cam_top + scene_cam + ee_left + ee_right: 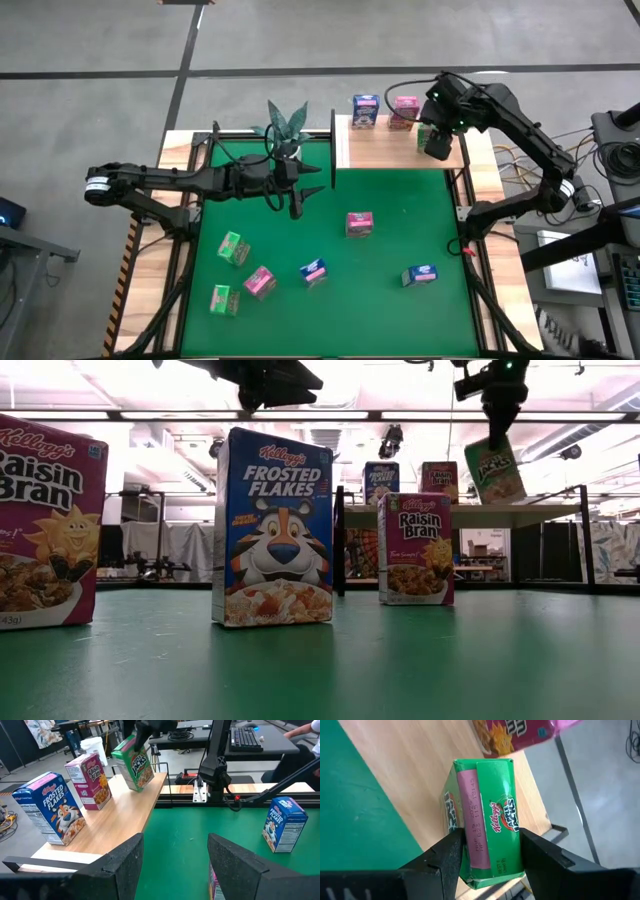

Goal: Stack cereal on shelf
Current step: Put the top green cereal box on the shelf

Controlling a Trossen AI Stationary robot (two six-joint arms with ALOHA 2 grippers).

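A green cereal box [495, 470] hangs tilted just above the right part of the light-wood shelf [385, 150], with my right gripper [490, 865] shut on it. A blue box [365, 110] and a pink box [405, 110] stand upright on the shelf beside it. Several more boxes stand on the green mat, among them a pink one [359, 224], a blue one [419, 274] and a green one [233, 247]. My left gripper [175, 865] hovers open over the mat's far left part, pointing toward the shelf, with nothing between its fingers. My right gripper pinches the green box's top end [487, 835] between its two fingers [447, 855], which press on two opposite faces. The fingers come from above, slanting down. The box hangs below them, tilted and lifted clear of the shelf board.
A potted plant [285, 125] stands at the mat's far edge, left of the shelf's black upright frame [332, 150]. The middle of the mat [400, 215] lies bare between the loose boxes. Cables and equipment [600, 170] sit off the table's right side.
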